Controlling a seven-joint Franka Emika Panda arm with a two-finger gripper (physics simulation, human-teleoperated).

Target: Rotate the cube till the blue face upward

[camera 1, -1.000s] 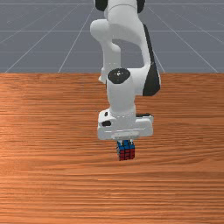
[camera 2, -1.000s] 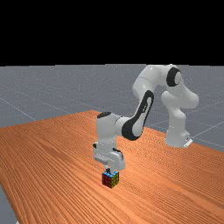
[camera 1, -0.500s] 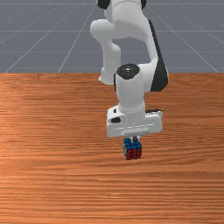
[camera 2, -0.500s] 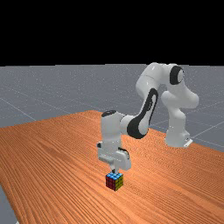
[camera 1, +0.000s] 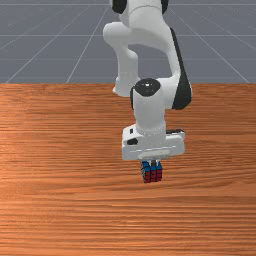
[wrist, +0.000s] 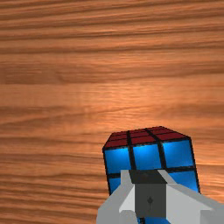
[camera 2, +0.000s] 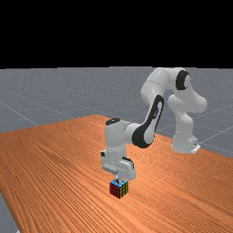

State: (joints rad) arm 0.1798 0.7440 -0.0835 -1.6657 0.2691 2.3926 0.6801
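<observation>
In the front view, the cube (camera 1: 152, 173) stands on the table with a blue face up and a red face toward the camera. My gripper (camera 1: 154, 163) is right over its top there. The far view has the gripper (camera 2: 119, 181) at the upper face of the cube (camera 2: 119, 189), whose red and yellow sides show. Seen from the hand, the gripper (wrist: 150, 177) is shut, its fingers together with nothing between them. They overlap the blue top of the cube (wrist: 146, 156) and hide part of it. Whether the tips touch it I cannot tell.
Orange-brown wooden table (camera 1: 60, 175) surrounds the cube. In the far view the arm's base (camera 2: 184, 141) stands at the table's far right side, and a table edge (camera 2: 10, 205) runs along the left.
Cube and hand have shifted toward the front view's right since a second ago. The fingers, apart earlier, have come together. In the last half second my hand has lowered slightly toward the cube.
</observation>
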